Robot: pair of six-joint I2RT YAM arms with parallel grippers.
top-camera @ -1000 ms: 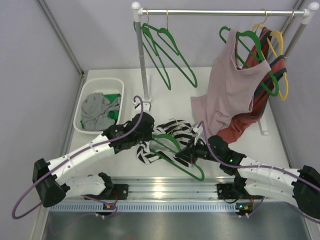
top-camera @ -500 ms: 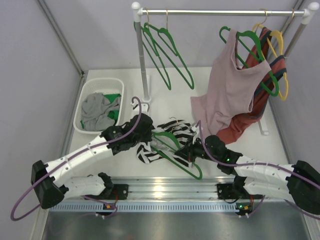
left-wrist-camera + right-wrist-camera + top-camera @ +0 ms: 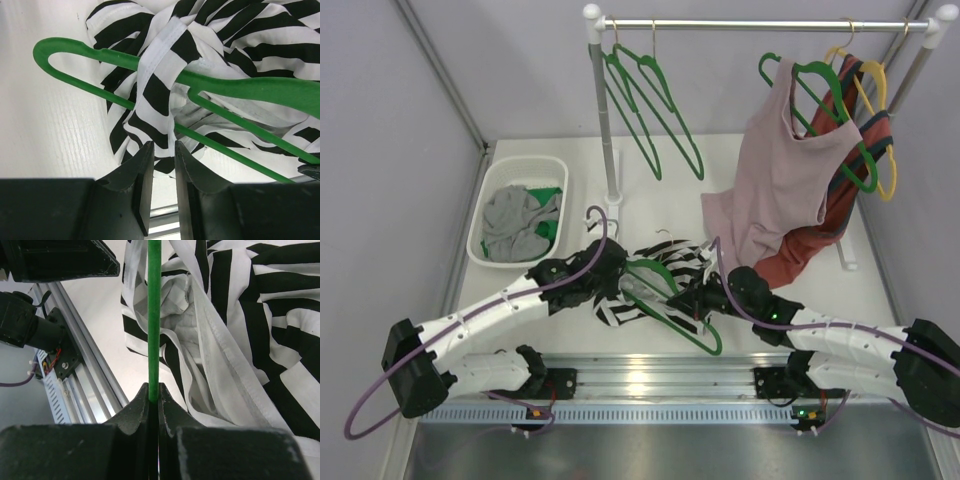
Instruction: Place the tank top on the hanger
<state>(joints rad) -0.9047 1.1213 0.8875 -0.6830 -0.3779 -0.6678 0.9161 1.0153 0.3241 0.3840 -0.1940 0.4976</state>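
The black and white striped tank top [image 3: 665,262] lies bunched on the white table between my two arms. The green hanger [image 3: 692,335] lies across it. In the left wrist view a strap of the tank top [image 3: 157,75] is looped over one end of the hanger [image 3: 260,90] and runs down between my fingertips. My left gripper [image 3: 617,283] [image 3: 164,145] is nearly closed on that striped fabric. My right gripper [image 3: 692,303] [image 3: 154,387] is shut on a thin straight bar of the hanger [image 3: 154,315], with the tank top [image 3: 260,315] beside it.
A white basket [image 3: 490,195] with a grey garment [image 3: 515,222] stands at the left. A clothes rack pole [image 3: 603,110] rises behind the tank top. On its rail hang spare green hangers [image 3: 650,100], a dusty-pink top [image 3: 780,170] and a yellow hanger [image 3: 886,140]. A metal rail [image 3: 650,378] runs along the near edge.
My right gripper has barely moved with the hanger. My left gripper has shifted slightly toward the near edge, still at the striped fabric.
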